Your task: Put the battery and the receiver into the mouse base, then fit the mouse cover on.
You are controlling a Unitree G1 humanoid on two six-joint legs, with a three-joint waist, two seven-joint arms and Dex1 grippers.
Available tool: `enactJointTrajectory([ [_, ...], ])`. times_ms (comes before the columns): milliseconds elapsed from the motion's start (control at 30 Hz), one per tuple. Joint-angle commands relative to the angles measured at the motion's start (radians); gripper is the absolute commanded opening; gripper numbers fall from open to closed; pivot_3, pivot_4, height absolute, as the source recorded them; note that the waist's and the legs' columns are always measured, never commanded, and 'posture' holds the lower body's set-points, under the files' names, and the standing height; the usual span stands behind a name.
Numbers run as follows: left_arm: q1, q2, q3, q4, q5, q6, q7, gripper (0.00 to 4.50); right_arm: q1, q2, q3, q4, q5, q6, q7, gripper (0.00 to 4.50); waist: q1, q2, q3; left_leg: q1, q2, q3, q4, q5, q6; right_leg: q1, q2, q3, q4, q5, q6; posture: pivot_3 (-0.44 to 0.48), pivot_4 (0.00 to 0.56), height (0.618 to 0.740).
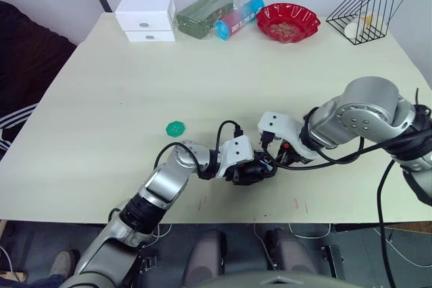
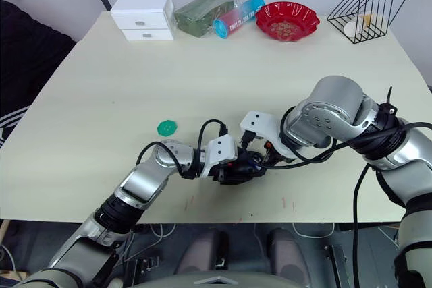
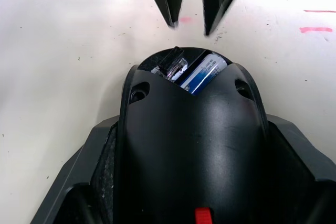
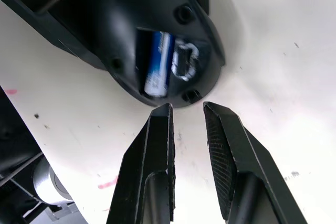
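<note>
mouse base (image 4: 157, 30) clamped in left gripper (image 1: 251, 170) – blue battery (image 4: 157, 66) and silver receiver (image 4: 184, 62) seated in its hollow, right gripper (image 4: 186, 109) at its 3 o'clock, fingers slightly apart, empty

The two head cameras look down over the table (image 1: 101, 99) from high up. Each wrist camera sits very close to the mouse base (image 3: 189, 129), facing the other.

glossy black plastic mouse base (image 3: 191, 145), matt table (image 1: 202, 85)
</note>
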Motion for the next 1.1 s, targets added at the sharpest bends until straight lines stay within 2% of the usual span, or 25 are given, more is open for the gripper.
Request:
enactJointTrajectory([
  [33, 0.021, 0.013, -0.029, 0.016, 0.016, 0.035, -0.003, 3.02, 0.128, -0.103, -0.197, -0.117, 0.046, 0.005, 0.019, 0.94, 0.001, 0.000, 0.000, -0.001, 0.000, -0.002, 0.000, 0.000, 0.000, 0.000, 0.000, -0.002, -0.002, 0.000, 0.000, 0.000, 0.150, 0.740],
  [167, 0.013, 0.011, -0.031, 0.013, 0.016, 0.039, -0.003, 3.02, 0.430, -0.165, -0.423, -0.258, -0.017, -0.185, 0.021, 0.94, 0.010, -0.002, -0.001, -0.002, -0.001, -0.003, -0.002, 0.000, 0.000, 0.000, -0.001, -0.003, -0.003, 0.000, 0.000, 0.000, 0.150, 0.740],
  [333, -0.001, 0.017, -0.023, 0.020, 0.015, 0.041, -0.008, 3.02, 0.725, -0.127, -0.638, -0.374, -0.055, -0.381, 0.064, 0.94, 0.006, 0.000, 0.000, -0.001, -0.002, -0.004, -0.003, 0.000, 0.000, 0.001, 0.000, -0.003, -0.002, -0.001, -0.001, 0.000, 0.150, 0.740],
  [433, -0.006, 0.023, -0.020, 0.025, 0.013, 0.040, -0.013, 3.02, 0.841, -0.101, -0.701, -0.420, -0.104, -0.485, 0.100, 0.94, 0.003, 0.000, 0.000, 0.001, -0.002, -0.004, -0.002, 0.000, 0.000, 0.002, 0.002, -0.003, -0.002, -0.001, -0.001, 0.000, 0.150, 0.740],
  [600, -0.014, 0.031, -0.019, 0.032, 0.013, 0.034, -0.021, 3.02, 0.976, -0.053, -0.737, -0.455, -0.230, -0.680, 0.168, 0.94, 0.002, -0.001, 0.000, 0.002, -0.003, -0.004, -0.002, 0.000, -0.001, 0.003, 0.004, -0.001, -0.001, -0.001, -0.001, 0.000, 0.150, 0.740],
  [700, -0.018, 0.033, -0.016, 0.037, 0.013, 0.030, -0.025, 3.02, 1.076, -0.030, -0.702, -0.448, -0.409, -0.910, 0.270, 0.94, 0.003, -0.001, 0.000, 0.001, -0.002, -0.004, -0.002, 0.000, -0.001, 0.003, 0.005, -0.002, -0.002, -0.001, -0.001, 0.000, 0.150, 0.740],
  [833, -0.022, 0.033, -0.013, 0.041, 0.013, 0.030, -0.026, 3.02, 1.128, 0.022, -0.688, -0.401, -0.463, -1.007, 0.331, 0.94, 0.000, -0.001, 0.001, 0.002, -0.003, -0.003, -0.002, 0.000, -0.001, 0.003, 0.005, -0.001, -0.002, -0.001, -0.001, 0.000, 0.150, 0.740],
  [967, -0.019, 0.036, -0.012, 0.035, 0.012, 0.033, -0.027, 3.02, 1.146, 0.070, -0.647, -0.323, -0.581, -1.146, 0.394, 0.04, 0.000, -0.001, 0.000, 0.003, -0.002, -0.003, -0.002, 0.001, -0.001, 0.003, 0.005, 0.000, -0.001, -0.001, -0.001, 0.000, 0.150, 0.740],
  [1100, -0.024, 0.037, -0.010, 0.035, 0.011, 0.039, -0.027, 3.02, 1.095, 0.097, -0.567, -0.264, -0.666, -1.179, 0.428, 0.04, -0.001, -0.001, 0.001, 0.003, -0.002, -0.003, -0.002, 0.001, -0.001, 0.003, 0.005, 0.000, 0.000, -0.001, -0.001, 0.000, 0.150, 0.740],
])
